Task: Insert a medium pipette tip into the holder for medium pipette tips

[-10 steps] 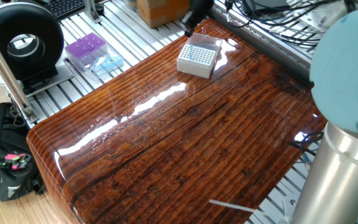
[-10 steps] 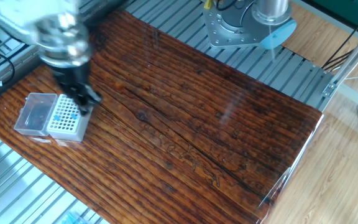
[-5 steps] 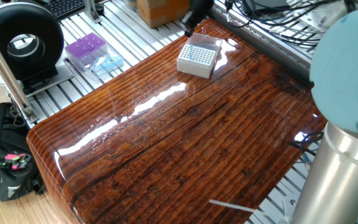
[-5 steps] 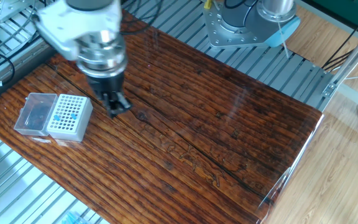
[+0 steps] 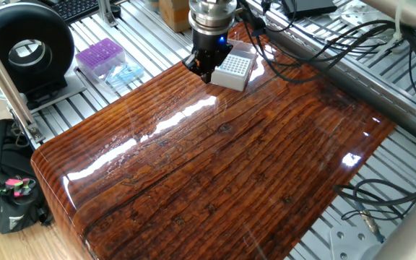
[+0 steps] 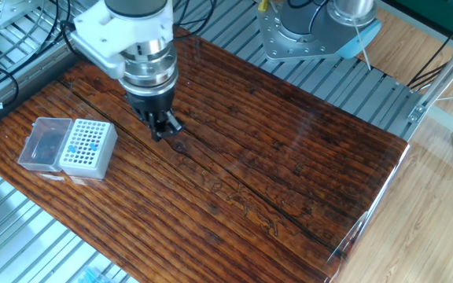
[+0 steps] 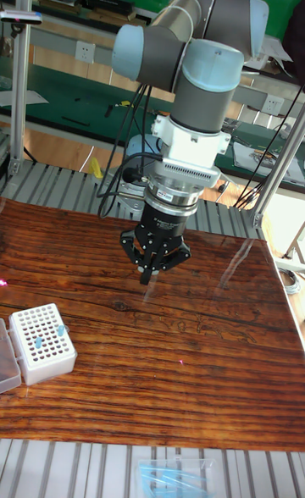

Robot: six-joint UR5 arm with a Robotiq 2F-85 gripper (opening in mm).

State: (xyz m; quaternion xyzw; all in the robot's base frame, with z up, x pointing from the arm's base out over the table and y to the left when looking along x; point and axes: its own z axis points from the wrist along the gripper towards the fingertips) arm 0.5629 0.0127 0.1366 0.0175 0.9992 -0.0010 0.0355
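The holder for medium pipette tips (image 6: 87, 148) is a white box with a grid of holes, standing at the left end of the wooden table (image 6: 289, 181). A clear lid (image 6: 44, 144) lies attached beside it. It also shows as the holder (image 5: 231, 70) and the holder (image 7: 42, 342). A few bluish medium pipette tips (image 7: 61, 329) stand in its holes. My gripper (image 6: 166, 130) hangs well above the wood, a short way to the right of the holder and apart from it. Its black fingers look shut, and I see no tip between them. It also appears as the gripper (image 5: 206, 71) and the gripper (image 7: 146, 274).
A purple rack (image 5: 100, 56) and some pale blue tips (image 5: 126, 73) sit on the slatted metal bench beyond the table's edge. A black round device (image 5: 26, 47) stands near them. The arm's base (image 6: 297, 35) is behind the table, and cables (image 5: 367, 202) trail off one corner.
The gripper was right over the holder a second ago. It has since moved to the right, away from it, and now hangs over bare wood. The holder has not shifted.
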